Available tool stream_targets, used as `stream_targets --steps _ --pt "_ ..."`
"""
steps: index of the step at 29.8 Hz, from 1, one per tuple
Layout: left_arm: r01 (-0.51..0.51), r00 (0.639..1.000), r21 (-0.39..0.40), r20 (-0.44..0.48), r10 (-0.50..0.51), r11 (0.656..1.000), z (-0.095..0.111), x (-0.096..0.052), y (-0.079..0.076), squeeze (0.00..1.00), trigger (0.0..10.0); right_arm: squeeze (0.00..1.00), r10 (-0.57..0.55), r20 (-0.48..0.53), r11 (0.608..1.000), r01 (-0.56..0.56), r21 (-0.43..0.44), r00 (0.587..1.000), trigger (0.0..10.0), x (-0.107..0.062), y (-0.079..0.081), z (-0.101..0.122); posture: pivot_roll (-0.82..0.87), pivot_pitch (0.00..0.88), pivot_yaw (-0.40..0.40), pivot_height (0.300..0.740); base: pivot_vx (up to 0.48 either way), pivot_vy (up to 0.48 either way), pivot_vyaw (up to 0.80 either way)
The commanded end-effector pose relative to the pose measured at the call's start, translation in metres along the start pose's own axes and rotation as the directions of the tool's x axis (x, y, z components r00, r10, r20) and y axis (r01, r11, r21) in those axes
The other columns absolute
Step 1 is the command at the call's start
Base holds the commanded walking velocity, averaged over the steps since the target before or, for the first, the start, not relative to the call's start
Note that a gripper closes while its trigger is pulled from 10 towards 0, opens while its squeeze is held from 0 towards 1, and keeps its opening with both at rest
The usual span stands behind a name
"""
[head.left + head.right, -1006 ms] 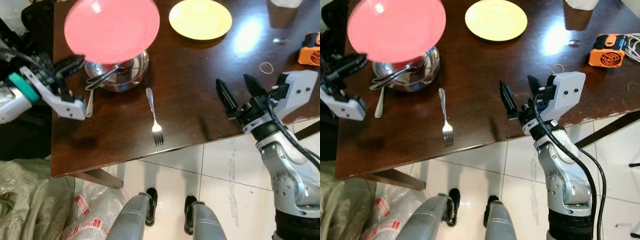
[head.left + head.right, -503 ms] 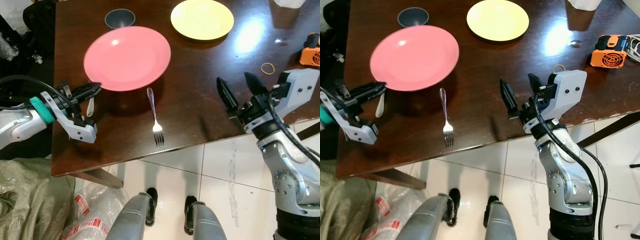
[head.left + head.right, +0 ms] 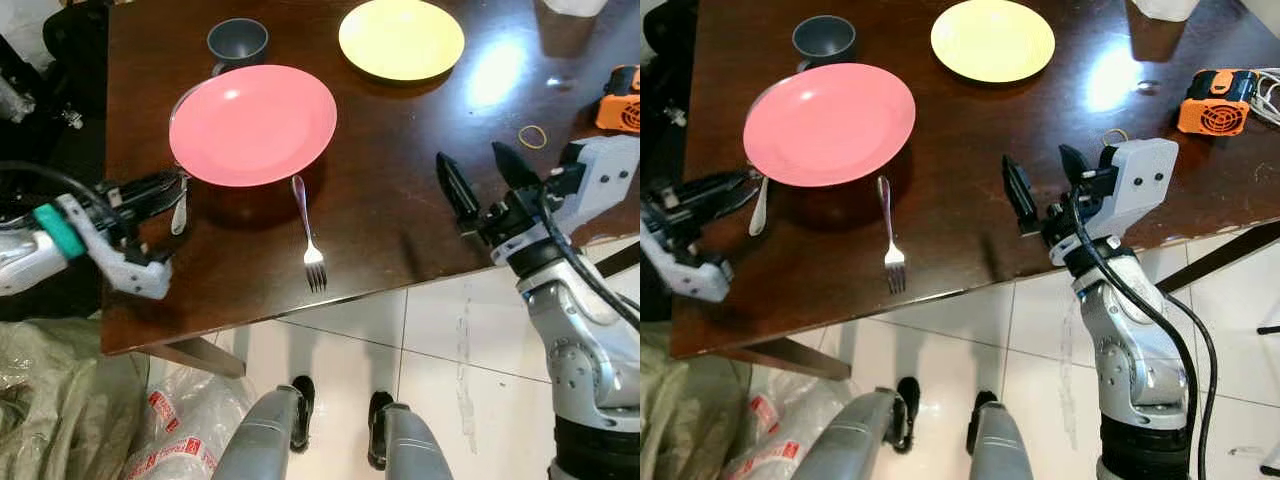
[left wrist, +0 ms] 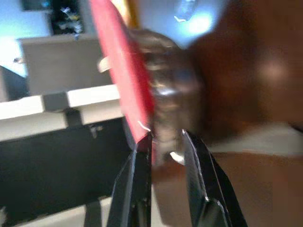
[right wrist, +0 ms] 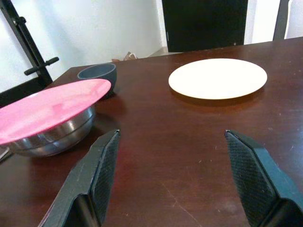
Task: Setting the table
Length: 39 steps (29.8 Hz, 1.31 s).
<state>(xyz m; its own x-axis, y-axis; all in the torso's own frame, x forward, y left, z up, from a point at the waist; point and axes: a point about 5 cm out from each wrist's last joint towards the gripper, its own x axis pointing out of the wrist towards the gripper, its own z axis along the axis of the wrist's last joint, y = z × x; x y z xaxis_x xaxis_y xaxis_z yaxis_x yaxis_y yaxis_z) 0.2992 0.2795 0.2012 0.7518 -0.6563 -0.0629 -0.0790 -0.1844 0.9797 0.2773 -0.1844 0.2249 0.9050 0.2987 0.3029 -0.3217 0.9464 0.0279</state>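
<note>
Dark brown wooden table (image 3: 400, 200), glossy, standing on a white tiled floor (image 3: 440, 340).

Pink plate (image 3: 253, 124): resting on top of a steel bowl (image 5: 52, 135) at the table's left side, tilted a little, covering the bowl's mouth. The left wrist view, blurred, shows the plate's red rim against the bowl's metal wall.

Left gripper (image 3: 168, 190): at the near-left edge of the pink plate, its two black fingers (image 4: 137, 189) a narrow gap apart, one fingertip right at the plate's rim. Whether they pinch the rim cannot be told.

Spoon (image 3: 759, 205): lying on the table just beside the left gripper, partly under the plate's edge.

Fork (image 3: 308, 236): lying flat, to the right of the plate and bowl, tines toward the near table edge, handle end close under the plate's rim.

Dark grey cup (image 3: 237, 41): upright, just beyond the pink plate.

Yellow plate (image 3: 401, 39): flat on the table's far side, well apart from the pink plate.

Right gripper (image 3: 490, 180): hovering over the table's near-right edge, fingers spread wide, holding nothing.

Rubber band (image 3: 532, 136): on the table near the right gripper.

Orange device (image 3: 1214, 100): at the table's right edge.
</note>
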Motion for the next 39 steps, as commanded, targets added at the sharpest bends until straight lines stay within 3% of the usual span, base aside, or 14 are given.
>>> stream_targets --steps 1,8,12,16,17,18,20,21,22,25,26,27,31,39 --pt "0.067 0.991 -0.044 -0.117 -0.072 0.997 -0.014 -0.019 -0.014 0.0 10.0 0.0 0.005 -0.011 1.0 -0.005 0.006 1.0 10.0 0.0 0.0 -0.004 0.14 0.168 0.105 0.74 0.0 0.0 0.0" --pt "-0.099 0.933 -0.213 -0.36 0.016 0.972 -0.04 -0.015 -0.003 0.0 10.0 0.0 0.008 -0.014 1.0 -0.008 0.005 1.0 10.0 0.0 -0.001 -0.004 0.13 0.167 0.099 0.74 0.0 0.0 0.0" --pt "-0.307 0.851 -0.425 -0.522 0.046 0.852 -0.055 -0.004 0.007 0.0 10.0 0.0 0.009 -0.014 1.0 -0.009 0.006 1.0 10.0 0.0 -0.001 -0.004 0.13 0.166 0.094 0.74 0.0 0.0 0.0" --pt "-0.478 0.864 -0.81 -0.503 0.019 0.34 -0.052 0.033 0.03 0.0 10.0 0.0 0.011 -0.014 1.0 -0.011 0.011 1.0 10.0 0.001 0.0 -0.005 0.13 0.166 0.087 0.74 0.0 0.0 0.0" --pt "-0.478 0.864 -0.81 -0.503 0.019 0.34 -0.052 0.033 0.03 0.0 10.0 0.0 0.011 -0.014 1.0 -0.011 0.011 1.0 10.0 0.001 0.0 -0.005 0.13 0.166 0.087 0.74 0.0 0.0 0.0" --pt "-0.449 0.89 -0.87 -0.457 0.01 0.206 -0.046 0.042 0.037 0.0 10.0 0.0 0.01 -0.013 1.0 -0.01 0.015 1.0 10.0 0.001 0.001 -0.005 0.13 0.166 0.086 0.74 0.0 0.0 0.0" --pt "-0.449 0.89 -0.87 -0.457 0.01 0.206 -0.046 0.042 0.037 0.0 10.0 0.0 0.01 -0.013 1.0 -0.01 0.015 1.0 10.0 0.001 0.001 -0.005 0.13 0.166 0.086 0.74 0.0 0.0 0.0" --pt "-0.385 0.923 -0.92 -0.385 0.012 0.079 -0.037 0.049 0.044 0.0 10.0 0.0 0.01 -0.012 1.0 -0.01 0.018 1.0 10.0 0.001 0.002 -0.005 0.13 0.167 0.089 0.74 0.0 0.0 0.0" --pt "-0.385 0.923 -0.92 -0.385 0.012 0.079 -0.037 0.049 0.044 0.0 10.0 0.0 0.01 -0.012 1.0 -0.01 0.018 1.0 10.0 0.001 0.002 -0.005 0.13 0.167 0.089 0.74 0.0 0.0 0.0" --pt "-0.082 0.997 -0.966 -0.081 -0.015 -0.245 -0.01 0.045 0.058 0.0 10.0 0.0 0.01 -0.011 0.999 -0.01 0.032 1.0 10.0 0.0 0.006 -0.007 0.15 0.169 0.098 0.74 0.0 0.0 0.0" --pt "-0.082 0.997 -0.966 -0.081 -0.015 -0.245 -0.01 0.045 0.058 0.0 10.0 0.0 0.01 -0.011 0.999 -0.01 0.032 1.0 10.0 0.0 0.006 -0.007 0.15 0.169 0.098 0.74 0.0 0.0 0.0" --pt "-0.025 0.999 -0.945 -0.011 -0.044 -0.326 -0.006 0.039 0.055 0.0 10.0 0.0 0.01 -0.011 0.999 -0.01 0.036 1.0 10.0 0.0 0.007 -0.008 0.15 0.169 0.1 0.74 0.0 0.0 0.0" --pt "0.012 0.989 -0.873 0.083 -0.124 -0.488 0.002 0.023 0.033 0.0 10.0 0.0 0.009 -0.012 0.999 -0.008 0.05 1.0 10.0 0.0 0.01 -0.011 0.16 0.169 0.099 0.74 0.0 0.0 0.0" --pt "0.007 0.978 -0.771 0.139 -0.157 -0.637 0.042 0.039 0.013 0.0 10.0 0.0 0.013 -0.013 0.998 -0.013 0.06 1.0 10.0 0.001 0.012 -0.013 0.16 0.16 0.095 0.74 0.0 0.0 0.0"
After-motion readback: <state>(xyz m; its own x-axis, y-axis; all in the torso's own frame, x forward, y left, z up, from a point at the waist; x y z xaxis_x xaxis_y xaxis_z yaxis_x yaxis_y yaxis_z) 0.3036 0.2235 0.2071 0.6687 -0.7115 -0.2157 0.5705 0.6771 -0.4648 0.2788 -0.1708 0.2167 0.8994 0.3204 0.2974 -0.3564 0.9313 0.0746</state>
